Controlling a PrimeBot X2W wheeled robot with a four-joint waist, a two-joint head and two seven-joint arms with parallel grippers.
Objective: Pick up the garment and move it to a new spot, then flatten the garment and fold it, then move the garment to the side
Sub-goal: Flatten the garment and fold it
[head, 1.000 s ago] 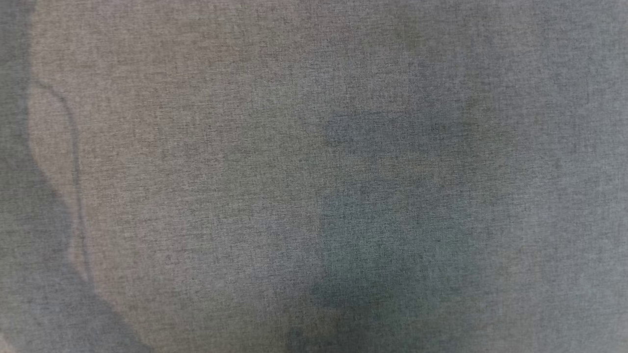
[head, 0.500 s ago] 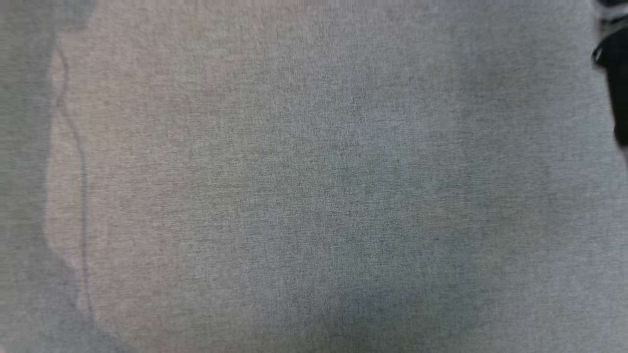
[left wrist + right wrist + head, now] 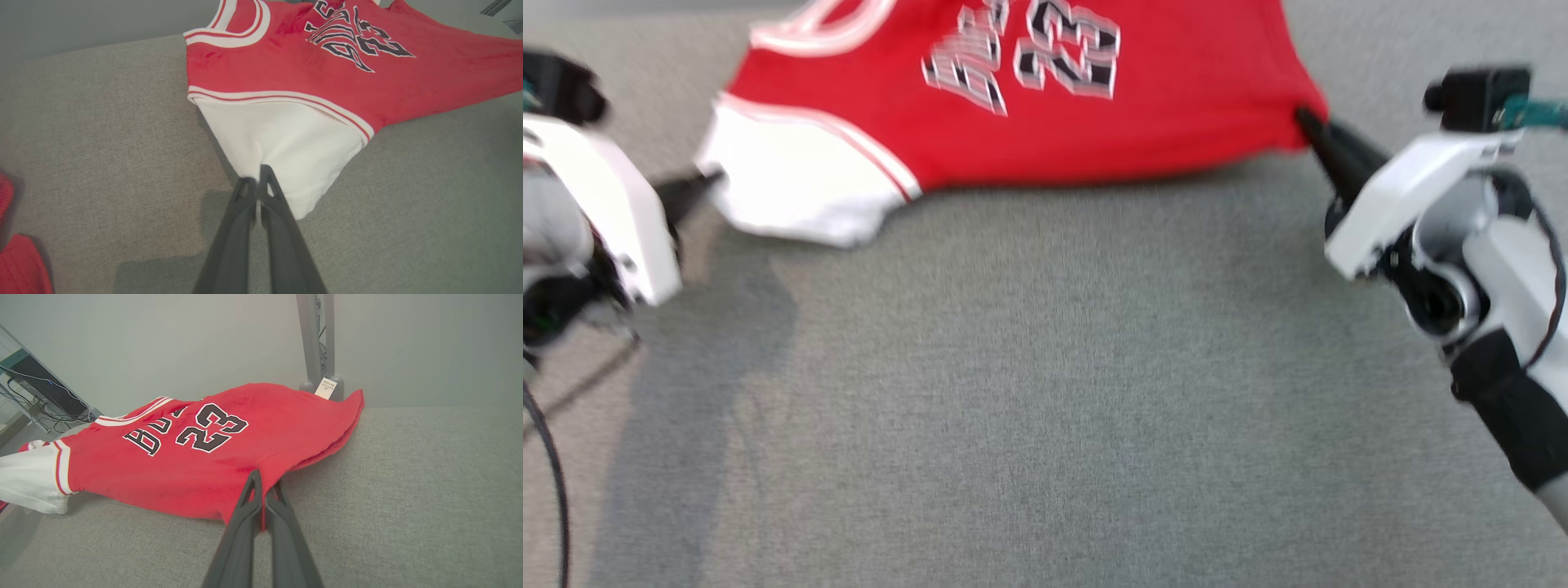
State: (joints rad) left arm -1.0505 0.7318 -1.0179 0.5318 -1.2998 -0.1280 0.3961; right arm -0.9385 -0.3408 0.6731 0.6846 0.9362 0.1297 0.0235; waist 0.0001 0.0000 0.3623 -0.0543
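red jersey (image 3: 1029, 122) w/ white sleeve (image 3: 286, 151), grey surface (image 3: 1045, 392)

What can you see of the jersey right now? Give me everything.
The jersey is red, of soft-looking knit, with a white-trimmed neck, black white-edged lettering and the number 23, and a white sleeve. A small white label sticks up at its far corner. It is front up, stretched between the grippers, its near side lifted off the grey fabric surface. The left gripper is shut on the sleeve's end; the right gripper is shut on the red hem.
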